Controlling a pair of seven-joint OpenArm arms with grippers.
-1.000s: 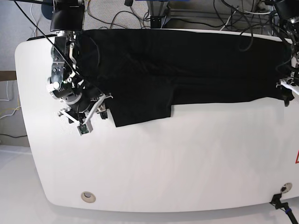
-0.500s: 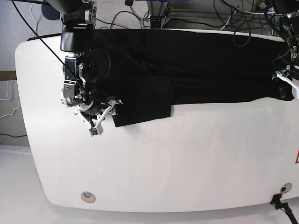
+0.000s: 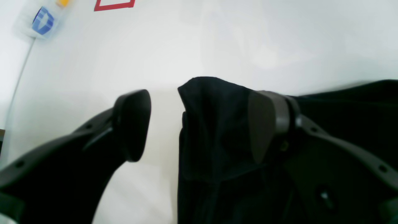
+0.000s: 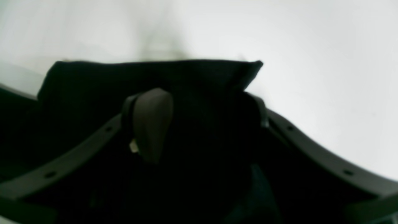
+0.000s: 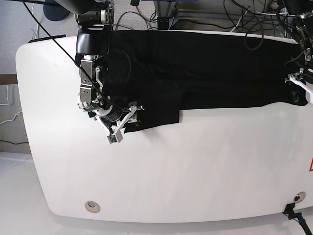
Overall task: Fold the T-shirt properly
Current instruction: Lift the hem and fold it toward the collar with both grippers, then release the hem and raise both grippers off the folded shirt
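Change since earlier: right gripper (image 5: 128, 117) had travelled from off the cloth's corner inward over the near hem; left gripper (image 5: 297, 83) had barely shifted.
T-shirt position: T-shirt (image 5: 195, 68) lay plain black side up along the far half of the desk (image 5: 195, 171), its long axis running side to side.
Right gripper: jaws apart, straddling the near corner flap, nothing pinched yet.
Left gripper: jaws spread, one finger (image 3: 266, 124) over the cloth, the other over bare desk just beside the opposite end corner.
Nearer arm: each arm stood at its own end.
Open room: the whole near half of the desk was bare, likely the direction for a fold.
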